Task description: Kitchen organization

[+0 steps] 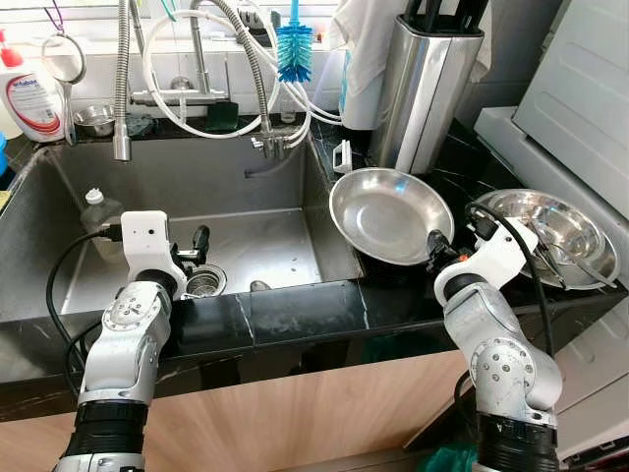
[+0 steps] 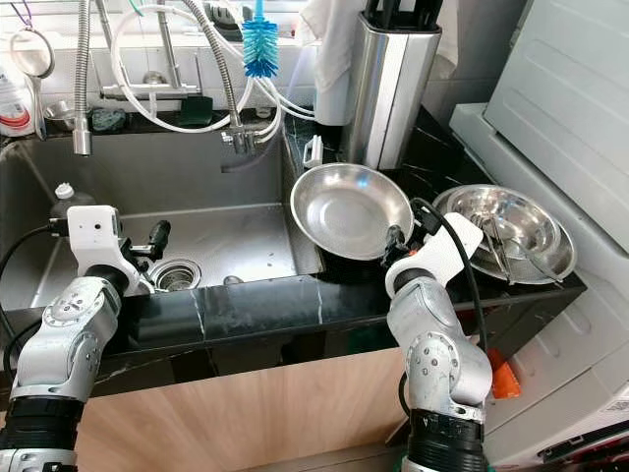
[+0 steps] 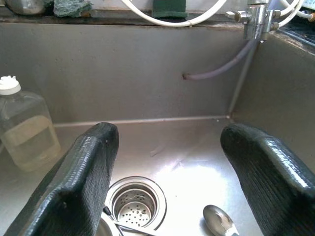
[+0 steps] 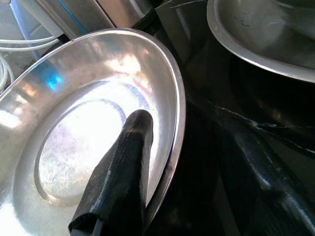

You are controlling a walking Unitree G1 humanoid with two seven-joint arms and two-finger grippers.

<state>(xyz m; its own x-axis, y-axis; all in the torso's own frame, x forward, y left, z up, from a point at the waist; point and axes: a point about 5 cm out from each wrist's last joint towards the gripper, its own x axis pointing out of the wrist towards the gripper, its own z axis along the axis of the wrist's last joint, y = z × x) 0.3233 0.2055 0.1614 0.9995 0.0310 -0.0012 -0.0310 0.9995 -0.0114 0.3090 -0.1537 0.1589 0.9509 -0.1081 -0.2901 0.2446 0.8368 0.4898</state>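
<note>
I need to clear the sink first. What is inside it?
Inside the steel sink: a clear plastic bottle with pale liquid, a round drain strainer and a metal spoon. The left gripper hides part of the floor.

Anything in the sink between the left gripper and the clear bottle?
Nothing: in the left wrist view only bare steel sink floor separates the left gripper from the clear bottle. The drain strainer and spoon lie below its jaws.

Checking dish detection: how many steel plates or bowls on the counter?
2. A steel plate beside the sink, its rim between the right gripper's open fingers; a steel bowl further right, holding utensils that may hide more.
</note>
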